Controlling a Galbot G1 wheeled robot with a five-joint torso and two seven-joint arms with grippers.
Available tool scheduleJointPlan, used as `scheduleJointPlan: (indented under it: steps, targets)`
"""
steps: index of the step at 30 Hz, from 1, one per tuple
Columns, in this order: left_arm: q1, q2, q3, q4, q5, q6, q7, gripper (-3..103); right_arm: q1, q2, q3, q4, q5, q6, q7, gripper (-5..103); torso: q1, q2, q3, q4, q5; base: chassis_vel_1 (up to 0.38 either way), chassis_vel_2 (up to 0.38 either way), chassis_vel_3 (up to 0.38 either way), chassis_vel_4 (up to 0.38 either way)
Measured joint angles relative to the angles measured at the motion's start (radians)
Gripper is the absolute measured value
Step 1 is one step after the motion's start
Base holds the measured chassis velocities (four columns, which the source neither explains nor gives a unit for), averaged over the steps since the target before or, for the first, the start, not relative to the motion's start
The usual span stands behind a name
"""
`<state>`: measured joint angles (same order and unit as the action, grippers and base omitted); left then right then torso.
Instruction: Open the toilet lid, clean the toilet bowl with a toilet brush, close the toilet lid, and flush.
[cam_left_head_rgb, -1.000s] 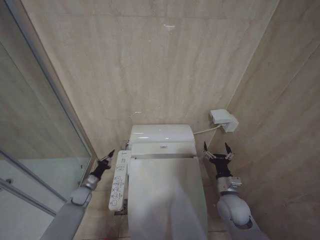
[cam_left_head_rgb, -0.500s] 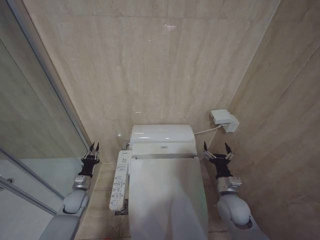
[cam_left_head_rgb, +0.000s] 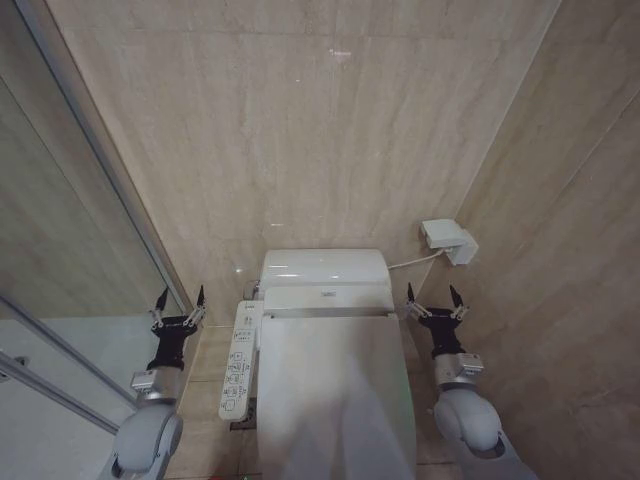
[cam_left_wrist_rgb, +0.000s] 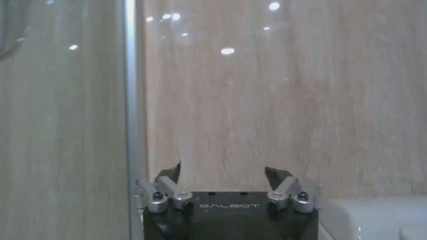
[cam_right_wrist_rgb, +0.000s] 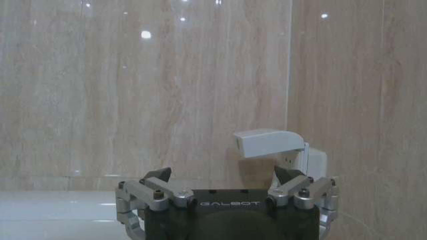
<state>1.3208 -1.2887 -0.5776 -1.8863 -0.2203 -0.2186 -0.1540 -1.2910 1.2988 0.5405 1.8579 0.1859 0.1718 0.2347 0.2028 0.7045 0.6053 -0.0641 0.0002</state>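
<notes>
The white toilet lid (cam_left_head_rgb: 335, 400) lies shut over the toilet bowl, which is hidden beneath it. The toilet brush is out of view. My left gripper (cam_left_head_rgb: 180, 298) stands open beside the toilet's left side, near the glass partition, with nothing between its fingers; the left wrist view shows the same gripper (cam_left_wrist_rgb: 223, 172) facing the tiled wall. My right gripper (cam_left_head_rgb: 430, 295) is open on the toilet's right side, level with the tank (cam_left_head_rgb: 322, 267), and empty. In the right wrist view that gripper (cam_right_wrist_rgb: 223, 176) points at the wall below a white socket box (cam_right_wrist_rgb: 270, 143).
A control panel (cam_left_head_rgb: 238, 361) with several buttons runs along the toilet's left side. A glass shower partition (cam_left_head_rgb: 70, 230) closes off the left. The white socket box (cam_left_head_rgb: 447, 240) sits on the right wall with a cable to the tank. Beige tiled walls stand close behind and right.
My left arm has swung away from the control panel to the left and straightened up, and its gripper has opened. The right arm has not moved.
</notes>
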Motion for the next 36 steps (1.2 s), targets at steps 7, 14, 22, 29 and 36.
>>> scheduleJointPlan:
  steps: [7, 14, 22, 29, 36]
  targets:
    - [0.093, -0.033, -0.016, -0.124, -0.047, 0.055, 0.004, 95, 0.0, 0.0, 0.0, 0.0, 0.0, 0.0, 0.0, 100, 0.0, 0.0, 0.0, 0.0001, 0.0, 0.0, 0.0, 0.0, 0.0]
    - [0.132, -0.043, -0.013, -0.141, -0.016, 0.017, 0.034, 100, 0.0, 0.0, 0.0, 0.0, 0.0, 0.0, 0.0, 100, 0.0, 0.0, 0.0, 0.0, 0.0, 0.0, 0.0, 0.0, 0.0]
    - [0.153, -0.049, -0.01, -0.146, 0.012, 0.001, 0.033, 100, 0.0, 0.0, 0.0, 0.0, 0.0, 0.0, 0.0, 100, 0.0, 0.0, 0.0, 0.0, -0.0001, 0.0, 0.0, 0.0, 0.0]
    - [0.162, -0.047, -0.012, -0.143, 0.014, -0.015, 0.035, 100, 0.0, 0.0, 0.0, 0.0, 0.0, 0.0, 0.0, 100, 0.0, 0.0, 0.0, 0.0, -0.0001, 0.0, 0.0, 0.0, 0.0]
    - [0.168, -0.043, -0.024, -0.145, 0.015, -0.017, 0.035, 100, 0.0, 0.0, 0.0, 0.0, 0.0, 0.0, 0.0, 100, 0.0, 0.0, 0.0, 0.0, -0.0001, 0.0, 0.0, 0.0, 0.0]
